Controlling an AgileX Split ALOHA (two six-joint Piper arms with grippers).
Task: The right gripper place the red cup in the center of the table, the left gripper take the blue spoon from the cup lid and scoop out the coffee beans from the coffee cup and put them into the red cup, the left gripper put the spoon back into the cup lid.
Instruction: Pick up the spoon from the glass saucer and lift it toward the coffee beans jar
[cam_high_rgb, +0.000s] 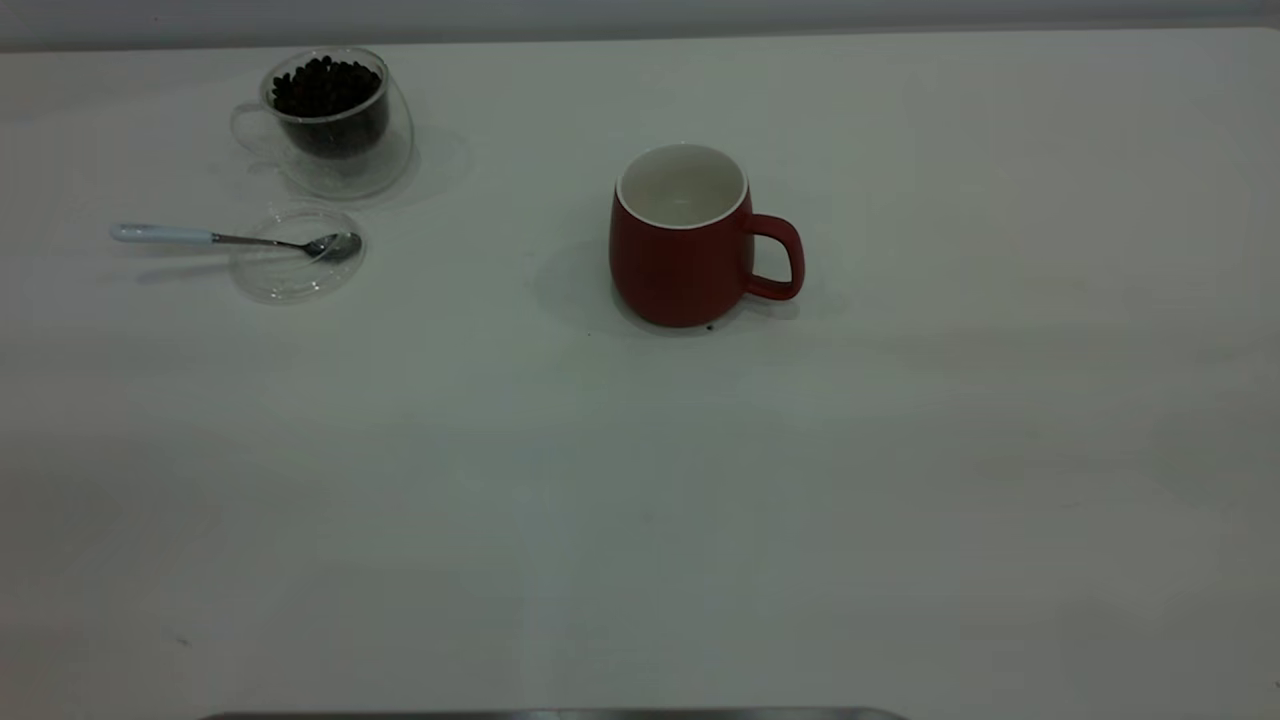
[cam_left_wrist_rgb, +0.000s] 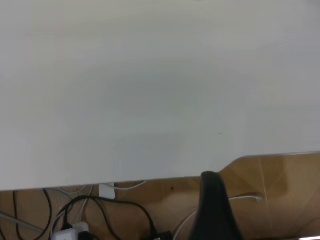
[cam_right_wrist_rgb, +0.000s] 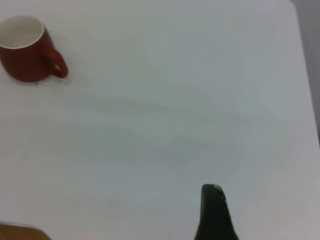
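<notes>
The red cup (cam_high_rgb: 690, 240) stands upright near the middle of the table (cam_high_rgb: 640, 500), handle to the right, its white inside bare; it also shows far off in the right wrist view (cam_right_wrist_rgb: 27, 50). At the back left the coffee cup (cam_high_rgb: 335, 125) holds the coffee beans (cam_high_rgb: 325, 88). In front of it lies the cup lid (cam_high_rgb: 290, 275), with the blue spoon (cam_high_rgb: 230, 238) resting bowl-first on it and the handle pointing left. The left gripper (cam_left_wrist_rgb: 215, 210) hangs past the table's edge. The right gripper (cam_right_wrist_rgb: 214, 215) hovers over bare table, well away from the red cup. Neither shows in the exterior view.
A tiny dark speck (cam_high_rgb: 710, 327) lies at the red cup's base. In the left wrist view the table's edge (cam_left_wrist_rgb: 150, 179) runs across, with a wooden floor (cam_left_wrist_rgb: 280, 185) and cables (cam_left_wrist_rgb: 100, 210) below. A grey strip (cam_high_rgb: 550, 714) lines the near edge.
</notes>
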